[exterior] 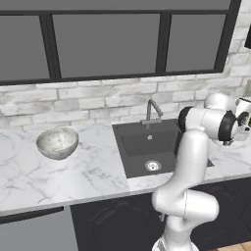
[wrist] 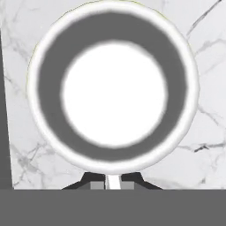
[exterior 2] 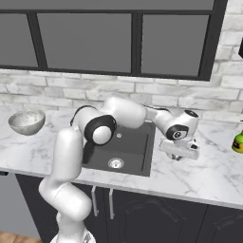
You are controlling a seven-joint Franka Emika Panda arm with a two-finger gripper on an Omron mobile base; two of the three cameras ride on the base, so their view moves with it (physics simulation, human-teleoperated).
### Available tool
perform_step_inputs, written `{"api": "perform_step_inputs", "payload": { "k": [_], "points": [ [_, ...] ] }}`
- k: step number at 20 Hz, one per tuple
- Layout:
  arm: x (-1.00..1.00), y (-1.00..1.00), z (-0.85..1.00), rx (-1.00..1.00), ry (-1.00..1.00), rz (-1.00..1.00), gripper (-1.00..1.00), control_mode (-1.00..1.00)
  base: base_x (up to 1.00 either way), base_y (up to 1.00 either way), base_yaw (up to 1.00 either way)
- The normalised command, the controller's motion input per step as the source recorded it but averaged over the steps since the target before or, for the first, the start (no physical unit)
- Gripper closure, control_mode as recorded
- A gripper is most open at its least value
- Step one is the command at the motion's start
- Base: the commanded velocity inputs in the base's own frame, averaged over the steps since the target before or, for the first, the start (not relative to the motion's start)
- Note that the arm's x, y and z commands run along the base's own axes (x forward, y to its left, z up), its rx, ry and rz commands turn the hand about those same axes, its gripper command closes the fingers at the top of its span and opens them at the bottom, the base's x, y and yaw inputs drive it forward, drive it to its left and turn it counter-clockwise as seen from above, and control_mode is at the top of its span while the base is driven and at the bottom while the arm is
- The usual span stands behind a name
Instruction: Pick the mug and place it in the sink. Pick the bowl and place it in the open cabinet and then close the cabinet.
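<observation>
In the hand view I look straight down into the white mug (wrist: 112, 33), which has a dark inner wall and stands on the marble counter. My gripper (wrist: 113, 182) is shut on the mug's handle, with a strip of white handle between the dark fingertips. In the right base view the hand (exterior 2: 179, 151) hangs low over the counter just right of the dark sink (exterior 2: 135, 142), hiding the mug. The speckled bowl (exterior: 58, 142) (exterior 2: 27, 122) sits on the counter far left of the sink (exterior: 142, 147). The cabinet is out of view.
A slim faucet (exterior: 153, 112) stands behind the basin, and a round drain (exterior: 153, 166) lies in it. A green bottle (exterior 2: 238, 141) stands at the right edge of the counter. Black base cabinets (exterior 2: 142, 209) run below. A brick wall and dark-framed windows lie behind.
</observation>
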Motion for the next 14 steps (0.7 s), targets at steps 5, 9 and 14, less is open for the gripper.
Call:
{"api": "perform_step_inputs", "payload": {
  "k": [5,9,14],
  "points": [
    [0.0,0.11,0.97,-0.09,0.06,0.01,1.0,-1.0,0.0,0.0,0.0],
    [-0.09,0.3,0.83,-0.01,0.14,0.12,1.0,-1.0,0.0,0.0,0.0],
    [-0.54,0.45,0.17,0.0,0.02,0.17,1.0,-1.0,0.0,0.0,0.0]
  ]
}}
